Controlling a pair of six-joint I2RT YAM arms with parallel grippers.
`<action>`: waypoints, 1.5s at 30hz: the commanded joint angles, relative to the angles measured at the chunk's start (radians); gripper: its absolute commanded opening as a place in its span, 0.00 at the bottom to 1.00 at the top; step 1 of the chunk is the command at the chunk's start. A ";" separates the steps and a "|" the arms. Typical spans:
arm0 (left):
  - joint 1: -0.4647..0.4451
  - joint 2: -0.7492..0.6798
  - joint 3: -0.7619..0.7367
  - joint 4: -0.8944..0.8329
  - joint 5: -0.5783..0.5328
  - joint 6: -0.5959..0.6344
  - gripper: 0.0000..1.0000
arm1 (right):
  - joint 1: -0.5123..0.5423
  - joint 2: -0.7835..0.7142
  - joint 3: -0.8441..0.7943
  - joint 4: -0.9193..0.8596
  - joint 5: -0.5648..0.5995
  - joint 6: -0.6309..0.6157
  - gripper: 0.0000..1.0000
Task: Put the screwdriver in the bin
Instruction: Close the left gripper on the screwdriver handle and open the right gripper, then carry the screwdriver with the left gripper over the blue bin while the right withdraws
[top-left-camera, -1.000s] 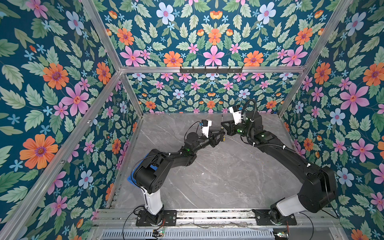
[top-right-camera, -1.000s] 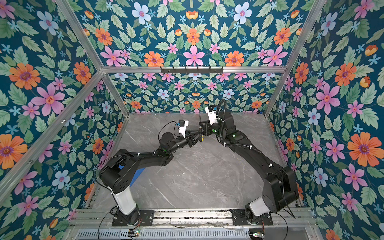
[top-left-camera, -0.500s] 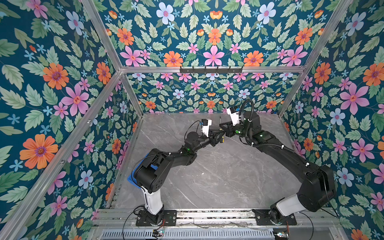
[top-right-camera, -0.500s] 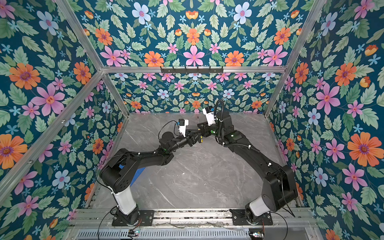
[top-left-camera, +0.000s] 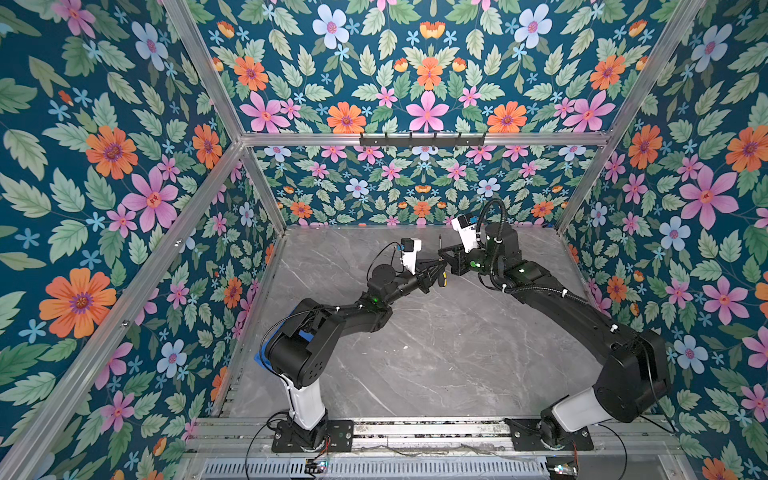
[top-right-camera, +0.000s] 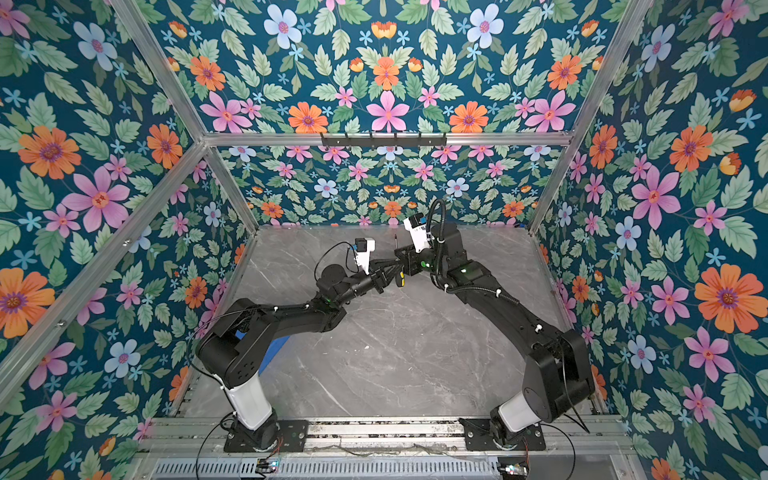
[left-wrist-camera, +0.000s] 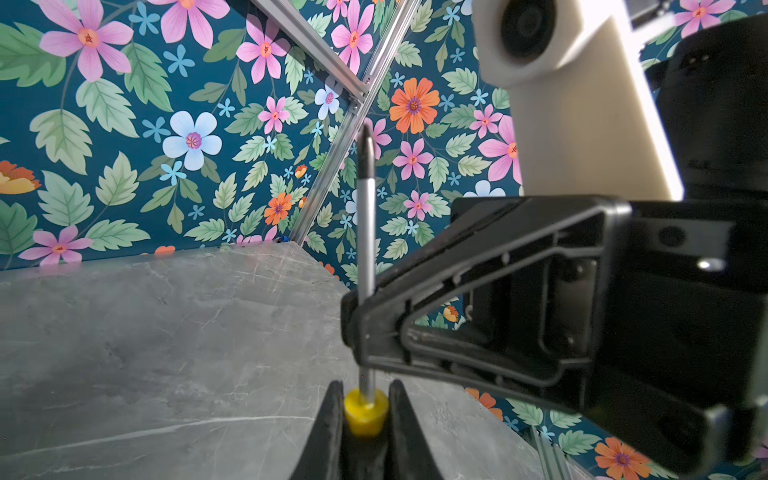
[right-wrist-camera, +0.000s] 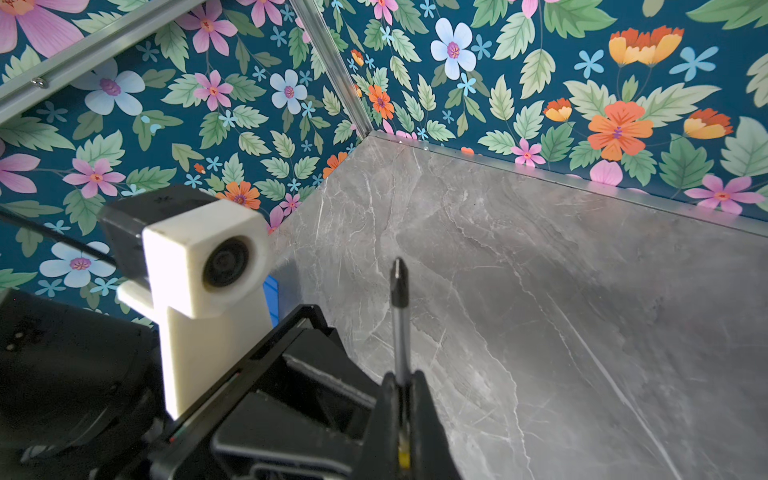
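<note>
Floral wallpaper (top-left-camera: 428, 112) in teal, pink and orange encloses a grey marble bench (top-left-camera: 415, 365). A black left arm (top-left-camera: 353, 316) and right arm (top-left-camera: 561, 307) meet in the air above the bench's middle, toward its far edge. Between them the screwdriver (left-wrist-camera: 366, 232) stands roughly upright, tip upward. The left end effector (left-wrist-camera: 365, 415) is clamped on its yellow handle. The right end effector (right-wrist-camera: 401, 388) is clamped on the metal shaft just above. The blue bin (top-right-camera: 279, 344) sits by the bench's left edge, toward the near-left corner. It is mostly hidden beneath the left arm, well apart from the screwdriver.
</note>
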 joint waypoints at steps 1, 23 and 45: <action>0.002 -0.010 -0.004 0.023 0.001 0.022 0.01 | 0.002 -0.005 0.011 0.026 -0.018 0.009 0.01; 0.114 -0.234 -0.121 -0.310 -0.016 0.242 0.00 | 0.003 -0.089 -0.017 -0.075 -0.035 -0.048 0.92; 0.323 -0.802 -0.142 -1.538 -0.562 0.942 0.00 | 0.258 0.030 0.085 -0.140 -0.209 -0.305 0.99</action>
